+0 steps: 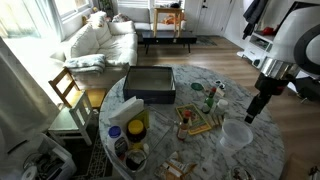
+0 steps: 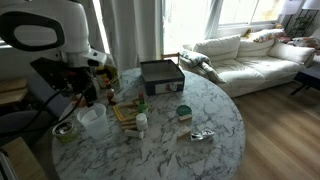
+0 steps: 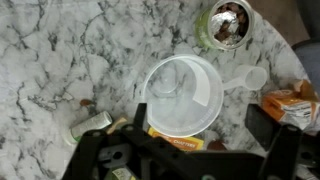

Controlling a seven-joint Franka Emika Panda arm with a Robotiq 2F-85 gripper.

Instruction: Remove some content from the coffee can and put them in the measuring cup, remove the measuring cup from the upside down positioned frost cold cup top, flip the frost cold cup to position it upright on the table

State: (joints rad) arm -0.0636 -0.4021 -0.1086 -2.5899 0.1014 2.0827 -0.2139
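The frost cold cup [image 3: 182, 92] is a frosted whitish tumbler on the marble table, seen from above with its wide rim open; it shows in both exterior views [image 1: 235, 135] [image 2: 92, 120]. A small white measuring cup [image 3: 250, 77] lies on the table just beside its rim. The open coffee can [image 3: 230, 22], with brown contents, stands beyond the cup. My gripper [image 3: 200, 128] hangs above the tumbler's near edge, its jaws open and empty [image 1: 256, 110].
An orange packet [image 3: 170, 141] lies beside the tumbler. An orange box [image 3: 290, 100] is at the right and a small jar [image 3: 95, 122] at the left. A black box [image 1: 150, 83] sits at the table's far edge. A wooden chair [image 1: 68, 90] stands by the table.
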